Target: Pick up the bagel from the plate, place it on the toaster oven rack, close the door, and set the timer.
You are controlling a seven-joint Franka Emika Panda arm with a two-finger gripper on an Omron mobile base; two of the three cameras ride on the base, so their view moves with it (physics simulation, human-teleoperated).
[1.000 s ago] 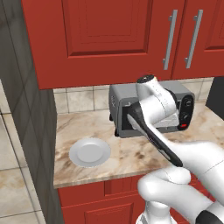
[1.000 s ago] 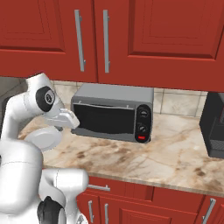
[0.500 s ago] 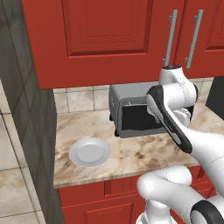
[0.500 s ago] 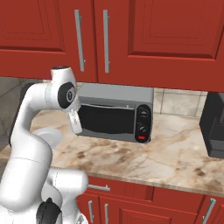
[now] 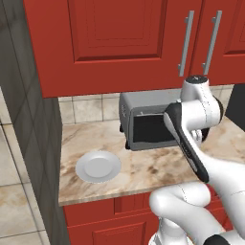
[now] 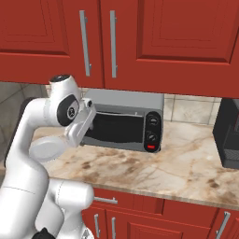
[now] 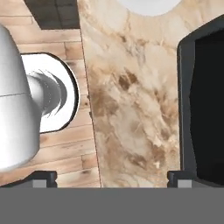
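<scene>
Now the arm (image 5: 201,107) is being swung further to the right, across the front of the toaster oven (image 5: 143,103). Its door (image 6: 116,128) is being kept shut. The plate (image 5: 98,167) is being left bare at the near left of the counter (image 6: 186,163). The gripper (image 7: 112,177) is being held wide, with nothing in it. Where the bagel is cannot be told, but the task is being judged as nearly done.

- The approach to the toaster oven (image 6: 123,120) from the front is blocked in part by the arm's own forearm, held just before the shut door (image 6: 114,128).
- Bare counter (image 5: 143,167) is left between the oven and the plate (image 5: 98,166).
- Headroom above the oven is limited by the red cabinets (image 6: 140,42).
</scene>
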